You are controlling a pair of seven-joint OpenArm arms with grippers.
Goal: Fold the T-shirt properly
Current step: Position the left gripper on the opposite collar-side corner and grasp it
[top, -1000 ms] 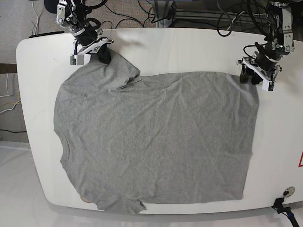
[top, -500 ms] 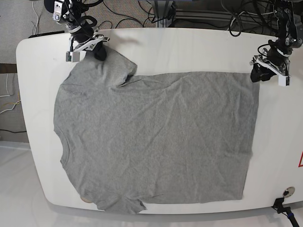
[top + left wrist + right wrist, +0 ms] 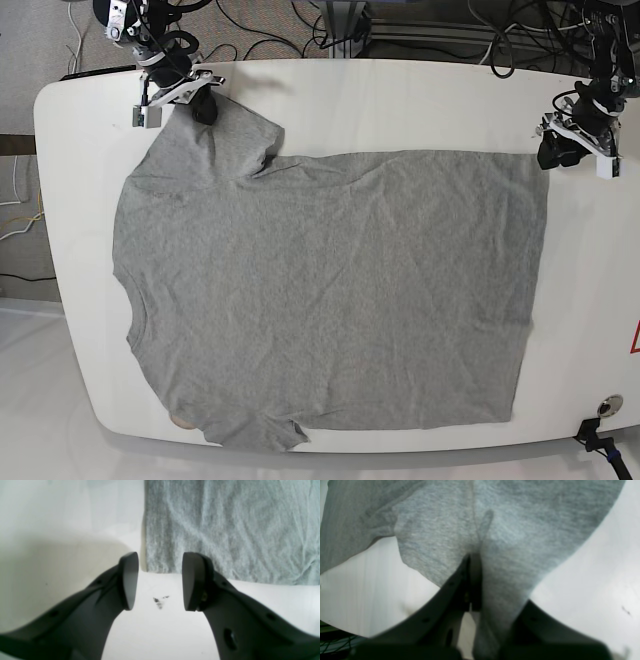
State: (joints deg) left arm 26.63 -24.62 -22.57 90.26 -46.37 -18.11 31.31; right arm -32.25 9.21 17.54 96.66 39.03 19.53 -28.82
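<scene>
Now the grey shirt point(image 3: 330, 290) is lying spread flat over most of the white desk point(image 3: 400, 100), wrinkled, with its collar end toward the base view's left and its straight hem toward the right. At the upper left of that view the right hand point(image 3: 200, 105) is gripping the tip of the far sleeve point(image 3: 235, 135); the right wrist view is showing its fingers point(image 3: 470, 580) clenched on the cloth, with grey fabric bunching and draping over one side of them. Lower down, the near sleeve point(image 3: 255, 432) is lying at the desk's front edge. At the upper right, the left hand point(image 3: 562, 152) is sitting just beside the shirt's far hem corner; its fingers point(image 3: 128, 580) are parted and empty, the corner of the cloth showing between their tips.
</scene>
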